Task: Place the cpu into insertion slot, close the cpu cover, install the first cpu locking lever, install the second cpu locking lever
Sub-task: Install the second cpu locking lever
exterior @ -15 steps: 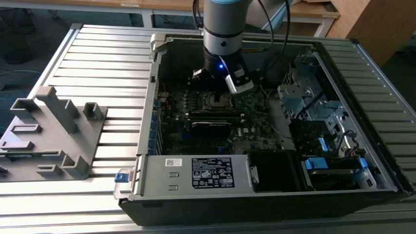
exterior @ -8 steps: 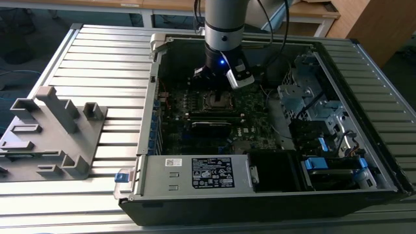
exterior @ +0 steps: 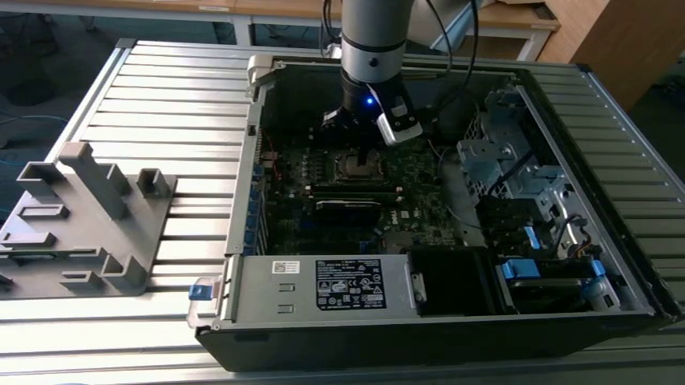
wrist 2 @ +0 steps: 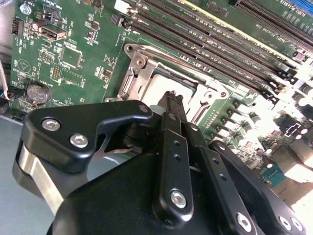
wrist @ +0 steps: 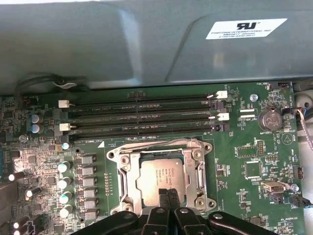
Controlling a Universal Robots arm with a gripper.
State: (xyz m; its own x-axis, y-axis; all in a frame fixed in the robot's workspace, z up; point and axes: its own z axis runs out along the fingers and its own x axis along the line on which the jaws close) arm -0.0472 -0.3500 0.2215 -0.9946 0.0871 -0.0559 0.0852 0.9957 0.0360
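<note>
The cpu (wrist: 159,177) lies flat in the insertion slot (wrist: 113,155), its silver-grey top showing. The cpu cover (wrist: 197,169) appears to lie down over the chip's edges as a silvery frame. My gripper (wrist: 167,194) hangs just above the near edge of the chip, fingers pressed together with nothing visible between them. The second wrist view has the fingertips (wrist 2: 172,98) right over the cpu (wrist 2: 164,82) and the cover (wrist 2: 139,71). In the exterior view the gripper (exterior: 370,151) is low inside the case, directly above the slot (exterior: 362,165).
Long black memory slots (wrist: 142,117) run beside the socket, with the grey case wall (wrist: 146,44) behind them. A row of capacitors (wrist: 66,183) and a coin battery (wrist: 268,119) flank the socket. Outside the case stands a grey fixture (exterior: 86,216); inside the case are the power supply (exterior: 321,285) and drive cage (exterior: 503,160).
</note>
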